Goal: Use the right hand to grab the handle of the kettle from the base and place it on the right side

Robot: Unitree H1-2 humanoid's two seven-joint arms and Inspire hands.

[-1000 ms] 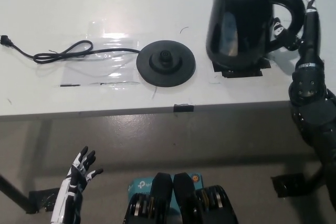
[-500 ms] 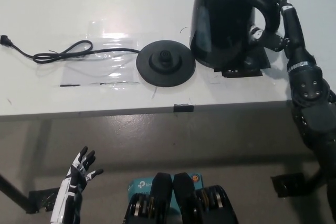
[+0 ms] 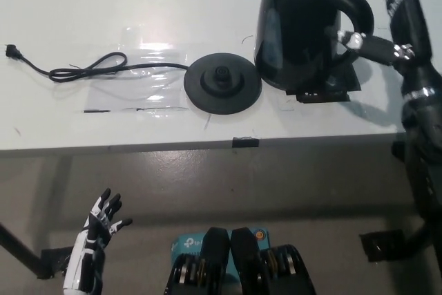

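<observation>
Kettle off its base, standing at the table's right, black hand open beside the handle.

The glossy black kettle (image 3: 298, 22), rounded with a thick looped handle (image 3: 351, 6), stands on black tape marks (image 3: 330, 91) just right of the flat round base (image 3: 222, 83). The right hand (image 3: 392, 15) is by the handle, fingers spread, gripping nothing. A thin black cord (image 3: 90, 68) curls left across the smooth white table (image 3: 103, 5). The white left hand (image 3: 97, 229) rests low at left, fingers apart.

My white table (image 3: 103, 5), top of frame.
Kettle (image 3: 297, 25) upper right, round base (image 3: 222, 82) center, cord (image 3: 90, 70) trailing left.
</observation>
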